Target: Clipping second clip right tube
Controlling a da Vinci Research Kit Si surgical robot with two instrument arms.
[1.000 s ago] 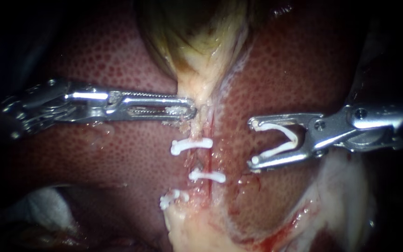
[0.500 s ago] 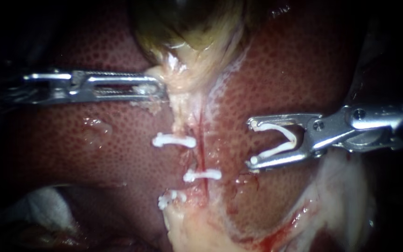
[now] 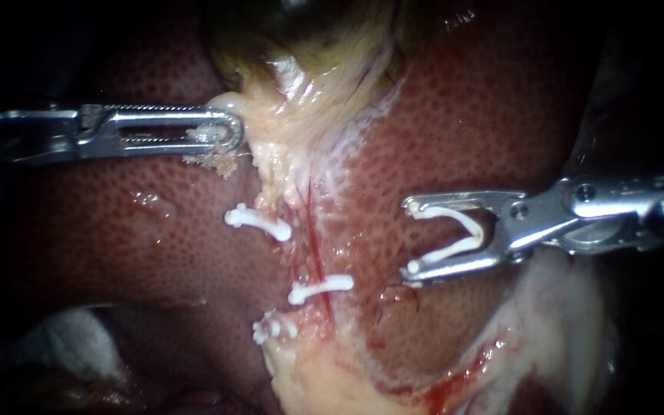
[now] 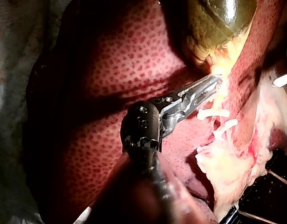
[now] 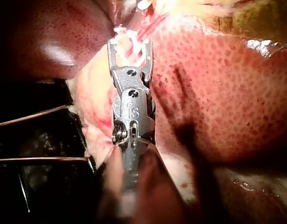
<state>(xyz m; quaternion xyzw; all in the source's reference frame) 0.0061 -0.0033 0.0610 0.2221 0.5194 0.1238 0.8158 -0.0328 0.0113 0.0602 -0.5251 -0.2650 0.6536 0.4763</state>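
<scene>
My left instrument [image 3: 232,129] is shut on pale tissue at the gallbladder [image 3: 309,54] neck and holds it drawn to the left; the left wrist view shows the same grip [image 4: 214,82]. Below the neck run a pale left tube [image 3: 272,192] and a thin red right tube [image 3: 315,234]. Three white clips sit there: an upper clip [image 3: 257,221], a middle clip [image 3: 320,287] across the red tube, and a lower clip [image 3: 273,329]. My right instrument [image 3: 408,236] holds an open white clip [image 3: 463,230] in its wide jaws, right of the tubes and apart from them; it also appears in the right wrist view [image 5: 129,44].
Mottled red liver [image 3: 470,123] lies on both sides of the tubes. Pale fatty tissue with some blood [image 3: 562,323] sits under the right instrument. White gauze [image 3: 71,338] shows at the lower left. Thin copper-coloured wires [image 5: 31,116] show left of the right instrument in the right wrist view.
My left instrument has moved left and upward with the neck tissue, dragging the tubes and the upper clips leftward. The right instrument has stayed almost where it was.
</scene>
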